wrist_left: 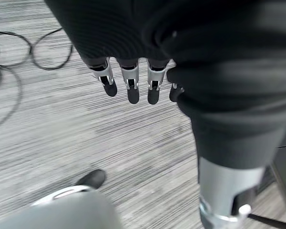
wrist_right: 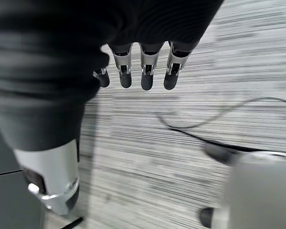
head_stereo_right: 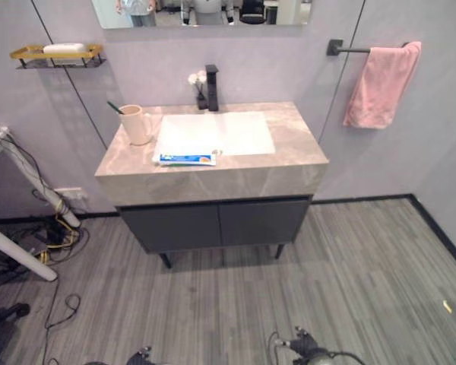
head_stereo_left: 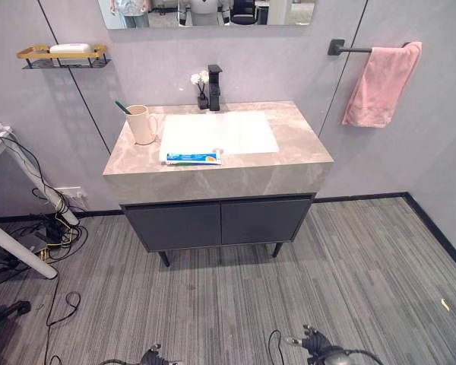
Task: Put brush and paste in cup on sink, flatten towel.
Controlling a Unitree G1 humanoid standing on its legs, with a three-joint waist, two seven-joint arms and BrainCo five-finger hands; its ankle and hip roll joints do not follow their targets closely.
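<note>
A beige cup (head_stereo_left: pixel 142 124) stands at the left of the marble sink counter (head_stereo_left: pixel 296 144), with a green toothbrush (head_stereo_left: pixel 122 107) sticking out of it. A blue-and-white toothpaste tube (head_stereo_left: pixel 192 158) lies flat at the front edge of the white basin (head_stereo_left: pixel 235 133). A pink towel (head_stereo_left: pixel 381 84) hangs bunched at the right end of a black wall bar. My left hand (wrist_left: pixel 132 88) and right hand (wrist_right: pixel 147 76) hang low over the striped floor, well short of the sink. Both have relaxed, straight fingers and hold nothing.
A black faucet (head_stereo_left: pixel 214 86) and a small vase of white flowers (head_stereo_left: pixel 202 87) stand behind the basin. A wall shelf (head_stereo_left: pixel 63 53) with soap is at the upper left. Loose cables (head_stereo_left: pixel 45 236) and a white table leg (head_stereo_left: pixel 15 251) lie on the left.
</note>
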